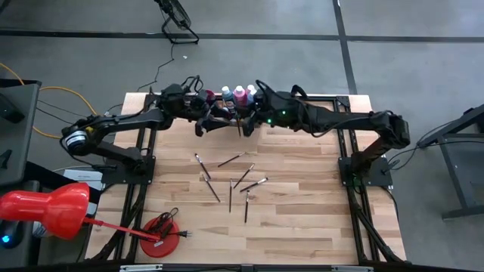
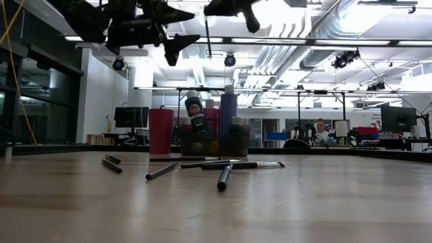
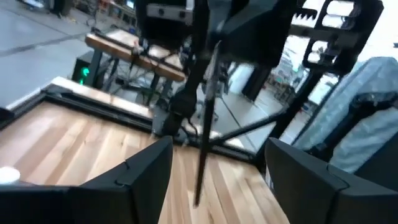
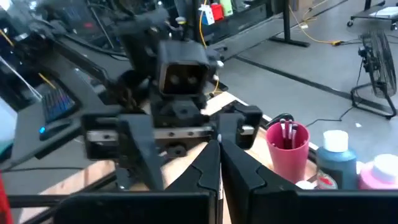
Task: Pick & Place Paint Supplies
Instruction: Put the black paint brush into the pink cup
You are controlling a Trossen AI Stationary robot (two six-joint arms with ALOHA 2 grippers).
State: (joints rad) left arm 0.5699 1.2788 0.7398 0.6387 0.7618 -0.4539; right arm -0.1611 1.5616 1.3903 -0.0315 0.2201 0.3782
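Note:
My right gripper hangs over the table's far middle, shut on a thin dark paintbrush that dangles below it. My left gripper faces it from the left, open, with a finger on either side of the brush in its wrist view but apart from it. Several more brushes lie flat on the wood at mid-table. Small paint bottles stand at the far edge in a dark tray. Beside them is a pink cup holding brushes. My right gripper pinches the paintbrush's upper end between its two shut fingers, coming from the side. The brush hangs nearly upright below the fingers, lifted clear of the table.
A red lamp-shaped thing and a red disc with cables sit at the near left corner. The arms' black frames flank the table. Bare wood lies in front of the loose brushes.

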